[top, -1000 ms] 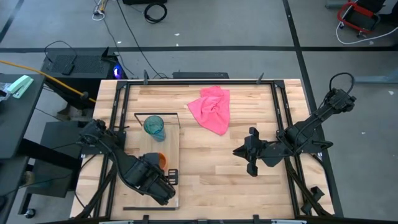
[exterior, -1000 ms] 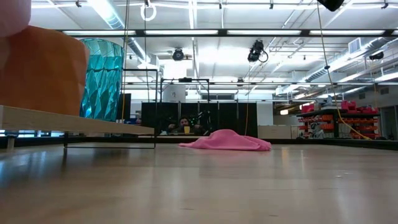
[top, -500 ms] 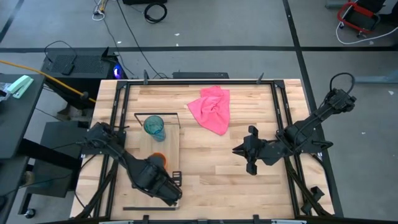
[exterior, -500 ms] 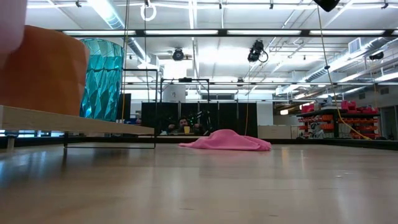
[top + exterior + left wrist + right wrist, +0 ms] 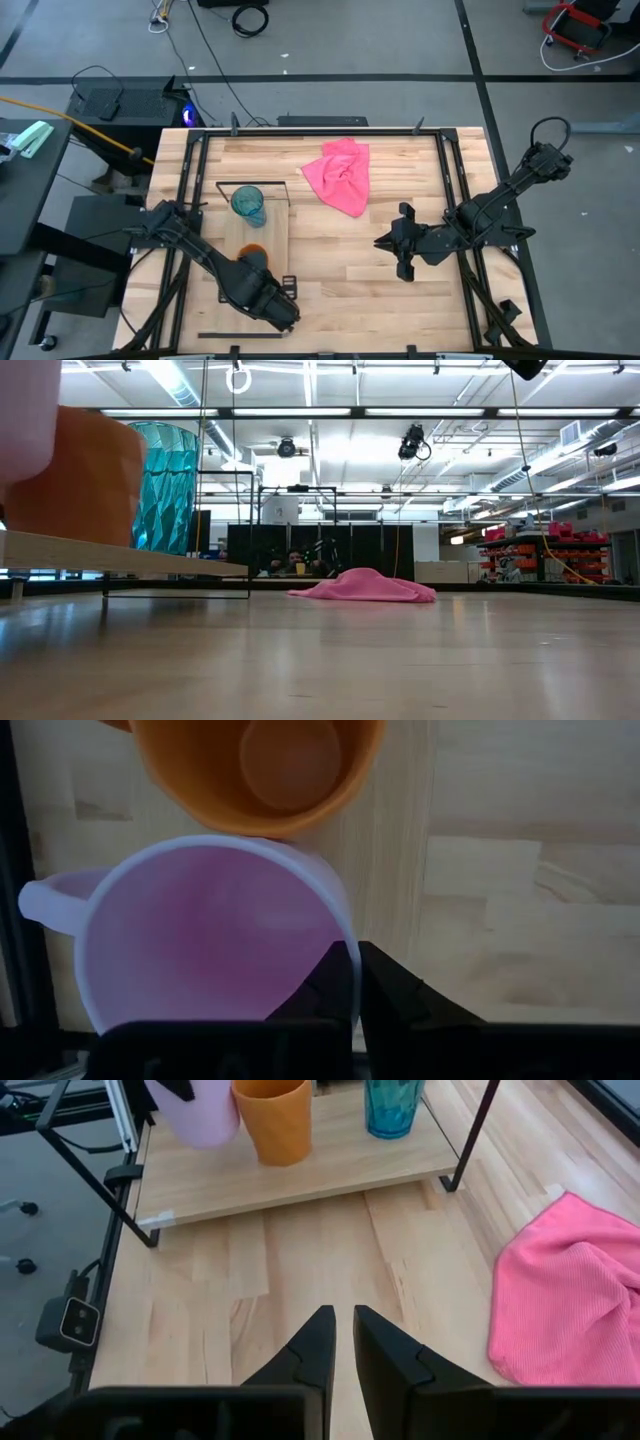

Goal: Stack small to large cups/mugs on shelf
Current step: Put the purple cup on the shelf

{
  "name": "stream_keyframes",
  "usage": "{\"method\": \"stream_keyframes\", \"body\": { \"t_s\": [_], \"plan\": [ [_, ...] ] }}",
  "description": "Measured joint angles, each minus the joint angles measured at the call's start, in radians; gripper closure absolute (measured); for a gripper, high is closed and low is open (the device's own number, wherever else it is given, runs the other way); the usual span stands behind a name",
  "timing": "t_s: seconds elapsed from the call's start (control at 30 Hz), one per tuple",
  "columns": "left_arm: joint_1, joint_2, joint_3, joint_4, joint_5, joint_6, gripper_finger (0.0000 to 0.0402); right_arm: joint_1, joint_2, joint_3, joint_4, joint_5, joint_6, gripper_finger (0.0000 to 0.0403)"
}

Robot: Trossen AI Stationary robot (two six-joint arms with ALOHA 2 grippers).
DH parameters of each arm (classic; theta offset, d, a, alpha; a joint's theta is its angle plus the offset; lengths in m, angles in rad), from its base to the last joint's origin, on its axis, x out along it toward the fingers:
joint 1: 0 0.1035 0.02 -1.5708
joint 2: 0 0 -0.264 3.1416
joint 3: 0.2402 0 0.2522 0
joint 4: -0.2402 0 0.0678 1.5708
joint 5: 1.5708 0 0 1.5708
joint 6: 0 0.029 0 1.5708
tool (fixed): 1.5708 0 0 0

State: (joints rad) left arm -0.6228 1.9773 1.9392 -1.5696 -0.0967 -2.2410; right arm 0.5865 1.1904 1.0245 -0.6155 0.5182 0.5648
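- Since a second ago, the left gripper [image 5: 283, 312] has come down a little above the shelf [image 5: 300, 1190], carrying the lilac mug [image 5: 205, 935], jaws clamped on its rim.
- Best lowered level, just clear of the orange mug [image 5: 260, 770] beside it.
- Teal tumbler [image 5: 392, 1104] stands farthest.
- Right gripper [image 5: 388, 243] hovers over the desk [image 5: 400, 180], jaws nearly closed, empty.

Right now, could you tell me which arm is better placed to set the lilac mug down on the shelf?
Left. Its gripper pinches the lilac mug's rim above the shelf, beside the orange mug. The right gripper is over bare tabletop.
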Motion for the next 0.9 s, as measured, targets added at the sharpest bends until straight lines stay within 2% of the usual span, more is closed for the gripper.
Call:
{"method": "stream_keyframes", "body": {
  "t_s": [0.5,0.7,0.9],
  "plan": [
    [0.035,0.013,0.0,0.011,-0.039,0.05,0.039,0.001,0.0,0.0,-0.001,-0.022,0.019,0.0356],
    [-0.004,0.013,0.0,0.035,0.04,0.026,0.039,0.001,0.0,0.0,-0.001,-0.033,0.019,0.0356],
    [-0.033,0.013,0.0,0.033,0.053,-0.006,0.039,0.001,0.0,0.0,-0.001,-0.033,0.011,0.0356]
  ]
}}
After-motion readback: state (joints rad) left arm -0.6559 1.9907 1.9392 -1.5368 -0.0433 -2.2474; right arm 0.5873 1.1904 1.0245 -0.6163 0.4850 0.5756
